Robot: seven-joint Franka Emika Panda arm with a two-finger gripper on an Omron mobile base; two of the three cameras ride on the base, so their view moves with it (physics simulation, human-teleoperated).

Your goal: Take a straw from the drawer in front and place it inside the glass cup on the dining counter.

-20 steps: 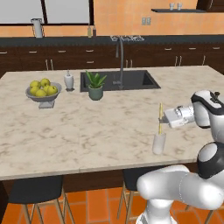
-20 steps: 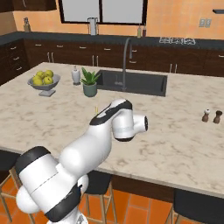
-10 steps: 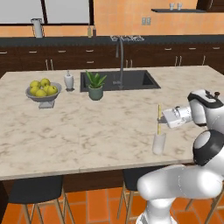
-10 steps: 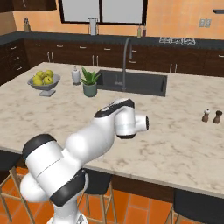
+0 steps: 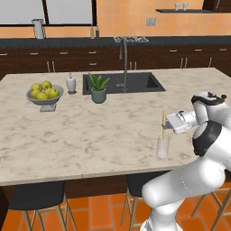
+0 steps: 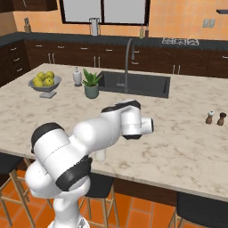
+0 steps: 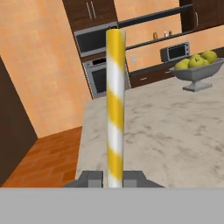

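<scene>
Glass cup [image 6: 100, 155]: mostly hidden behind the arm, right base view. Straw [image 7: 115, 105]: lower end cut off between the gripper [image 7: 113, 178] fingertips, hand view. Fruit bowl [image 7: 197, 70]: right rim cropped.

A: Straw [image 5: 164, 124] state? 
B: Yellow-and-white striped, upright, lower end just inside the glass cup [image 5: 163, 147]; whether it touches the rim cannot be told.
A: Cup? 
B: Clear tumbler, upright, near the worktop's [image 5: 90, 131] near edge, right side. 
A: Hand view? 
B: Straw [image 7: 115, 109] rises straight, clamped partway along its length.

Straw [image 5: 164, 124] upright with lower end in glass cup [image 5: 163, 147], on dining counter [image 5: 90, 131]
</scene>
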